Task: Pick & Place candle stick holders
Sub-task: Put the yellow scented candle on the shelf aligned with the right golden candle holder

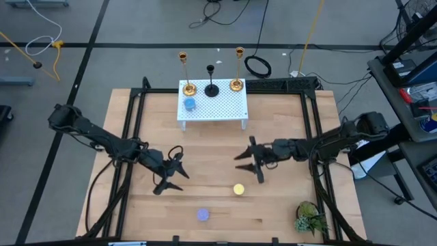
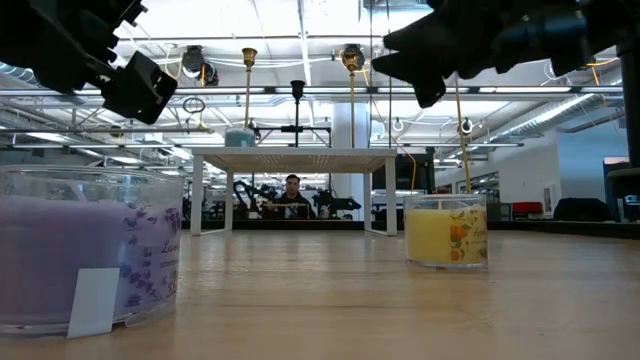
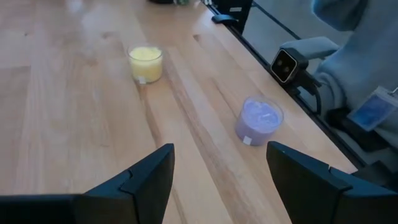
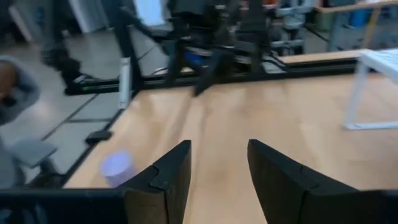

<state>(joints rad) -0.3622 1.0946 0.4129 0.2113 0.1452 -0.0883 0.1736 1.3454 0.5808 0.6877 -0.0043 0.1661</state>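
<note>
From above, I take the small round yellow glass candle cup as my landmark: the right gripper hovers just behind it, jaws partly open, nearer than the left gripper, also partly open. The round purple candle cup sits nearer the front edge of the tabletop. My left wrist view shows both cups ahead of the empty jaws. A squat cup has no long axis, so I judge a straight descent suits.

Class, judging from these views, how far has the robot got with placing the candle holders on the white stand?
Done: two gold sticks, the black stick and the blue cup sit on the white stand. In hand: nothing; left gripper and right gripper hover open. Left: the yellow cup and purple cup, on the table.
</note>
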